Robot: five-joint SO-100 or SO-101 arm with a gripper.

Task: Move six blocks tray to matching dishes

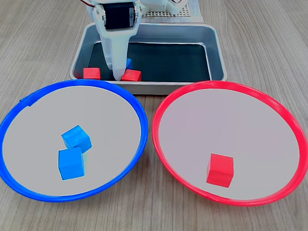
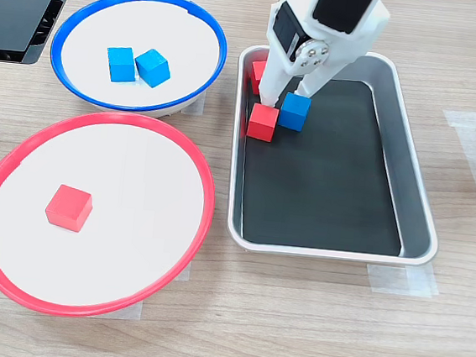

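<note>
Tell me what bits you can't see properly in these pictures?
- Blue block in the tray: mostly hidden behind the end effector in a fixed view.
- Far red block: partly covered by the end effector in a fixed view.
- Whether the end effector is open or gripping: unclear in both fixed views.
- Arm: cut off by top edges.

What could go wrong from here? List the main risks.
1. The gripper is down in the tray among a tight cluster: a blue block touches a red block, so closing may catch or push the wrong one.
2. Another red block sits against the tray wall, which may leave little finger room.
3. Two blue blocks already lie in the blue dish; a drop could bounce off them.
</note>
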